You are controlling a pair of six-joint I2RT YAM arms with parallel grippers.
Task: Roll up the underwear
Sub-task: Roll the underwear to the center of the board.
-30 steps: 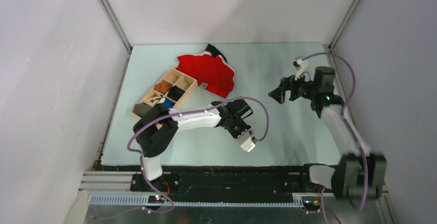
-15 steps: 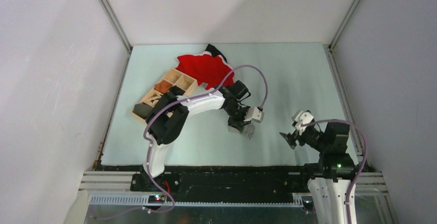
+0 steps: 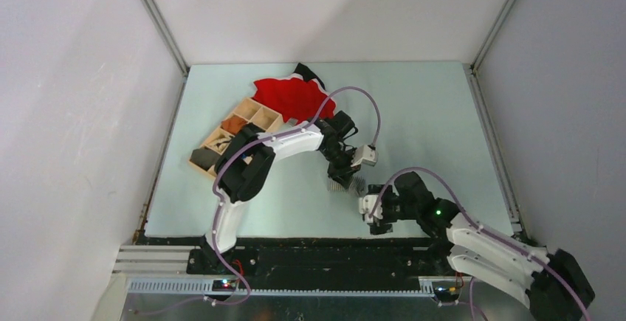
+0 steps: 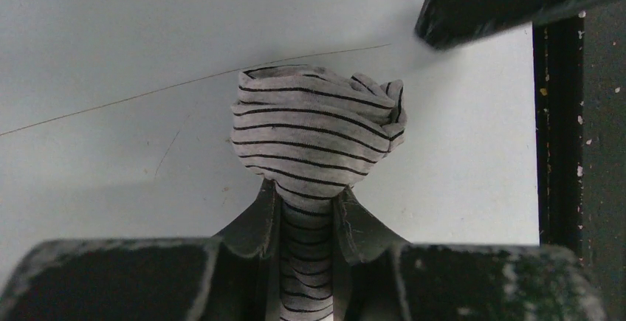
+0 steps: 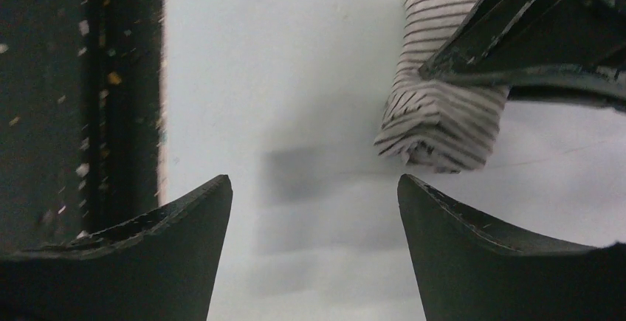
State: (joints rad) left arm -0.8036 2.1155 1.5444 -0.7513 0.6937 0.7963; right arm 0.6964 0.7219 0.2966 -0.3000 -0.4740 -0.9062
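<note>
The underwear [image 4: 314,125] is a loosely bunched grey-and-white striped strip. My left gripper [image 4: 308,214] is shut across its middle, the strip sticking out beyond the fingertips over the pale table. From above the strip [image 3: 347,183] sits just under the left gripper [image 3: 341,177], near the table's middle front. My right gripper [image 5: 314,188] is open and empty, low over the table, with the strip [image 5: 443,118] ahead and to its right, apart from it. From above the right gripper [image 3: 371,214] is just right of and nearer than the strip.
A bright red cloth with dark trim [image 3: 295,96] lies at the back left. A wooden compartment tray [image 3: 255,111] with small items sits in front of it. The black front rail [image 3: 332,251] runs along the table's near edge, close to the right gripper.
My right arm swung from the right side down and left to just beside the strip. My left gripper with the strip shifted slightly toward the back right, then held.
</note>
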